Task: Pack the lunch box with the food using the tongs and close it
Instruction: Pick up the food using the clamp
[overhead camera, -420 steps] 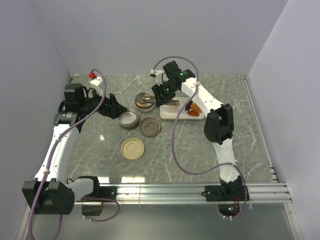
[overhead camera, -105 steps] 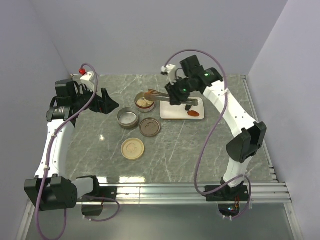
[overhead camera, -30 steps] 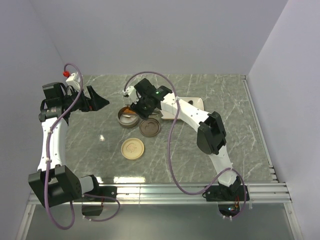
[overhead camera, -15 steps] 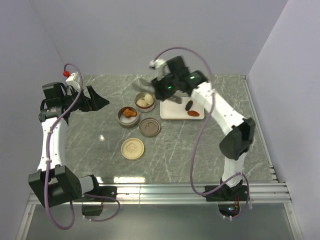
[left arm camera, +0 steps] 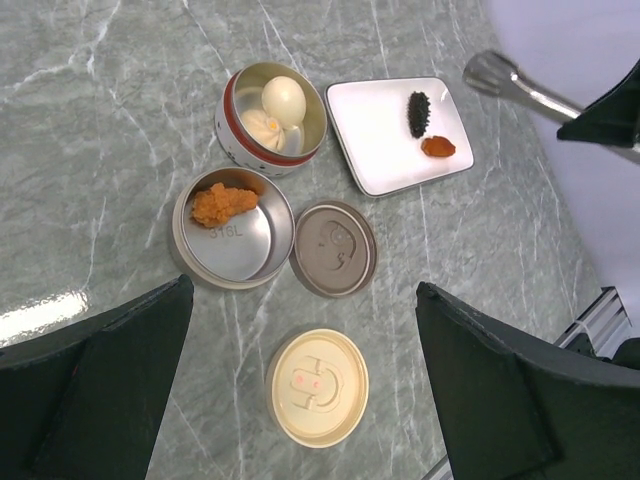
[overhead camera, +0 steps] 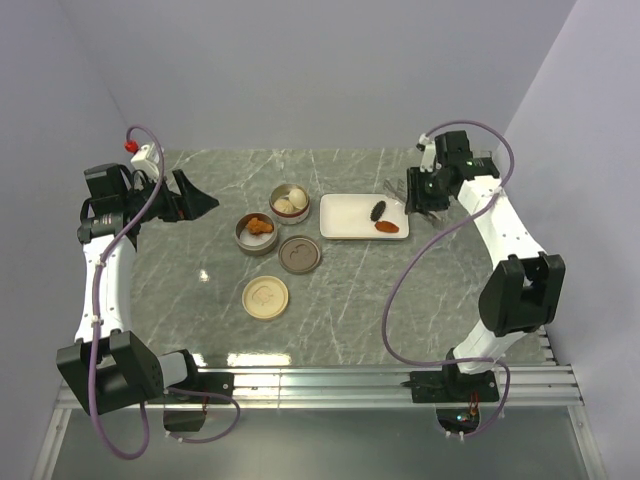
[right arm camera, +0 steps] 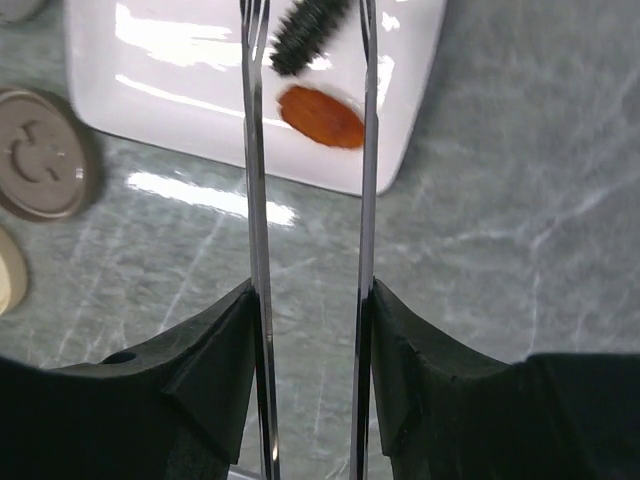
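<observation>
My right gripper (overhead camera: 424, 193) (right arm camera: 310, 300) is shut on the tongs (right arm camera: 253, 170), whose two silver arms stand apart. They reach over the right end of the white plate (overhead camera: 345, 216) (right arm camera: 160, 70) and frame a black lump (right arm camera: 306, 32) and a red-brown chunk (right arm camera: 321, 116). The tongs' tips run off the top of the right wrist view. The lunch box stands open as two round tins. The red-banded tin (overhead camera: 289, 203) (left arm camera: 273, 118) holds pale balls. The steel tin (overhead camera: 257, 233) (left arm camera: 232, 226) holds an orange chunk (left arm camera: 222, 203). My left gripper (overhead camera: 195, 203) (left arm camera: 303, 290) hangs open, high at the far left.
A grey-brown lid (overhead camera: 300, 253) (left arm camera: 332, 248) lies beside the steel tin. A cream lid (overhead camera: 265, 297) (left arm camera: 317, 387) lies nearer the front. Walls close the table on three sides, and a metal rail (overhead camera: 380, 380) runs along the near edge.
My right arm has swung with the tongs from over the steel tin to the plate's right end. An orange chunk now lies in that tin. The left arm has moved a little.
</observation>
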You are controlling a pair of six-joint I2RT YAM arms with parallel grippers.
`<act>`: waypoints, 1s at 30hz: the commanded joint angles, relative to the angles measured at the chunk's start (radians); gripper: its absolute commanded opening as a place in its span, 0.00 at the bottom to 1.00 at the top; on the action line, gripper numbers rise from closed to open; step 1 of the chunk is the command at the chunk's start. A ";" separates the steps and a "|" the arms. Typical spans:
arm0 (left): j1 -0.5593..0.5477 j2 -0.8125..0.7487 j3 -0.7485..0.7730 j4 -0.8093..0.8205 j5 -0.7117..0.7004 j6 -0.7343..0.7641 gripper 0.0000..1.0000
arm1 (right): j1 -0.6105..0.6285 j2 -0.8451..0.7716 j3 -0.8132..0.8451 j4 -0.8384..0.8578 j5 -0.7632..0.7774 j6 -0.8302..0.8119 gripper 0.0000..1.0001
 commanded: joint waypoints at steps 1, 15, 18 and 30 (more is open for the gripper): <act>0.004 -0.018 0.004 0.047 0.031 -0.019 0.99 | -0.006 -0.063 -0.047 0.008 0.088 0.077 0.51; 0.004 -0.040 -0.018 0.034 0.011 0.010 1.00 | -0.004 0.028 -0.074 0.043 0.054 0.206 0.52; 0.004 -0.037 -0.016 0.025 0.020 0.021 1.00 | -0.003 0.052 -0.055 0.029 0.025 0.219 0.54; 0.006 -0.043 -0.039 0.041 0.017 0.017 0.99 | 0.031 0.077 -0.020 0.049 0.036 0.252 0.55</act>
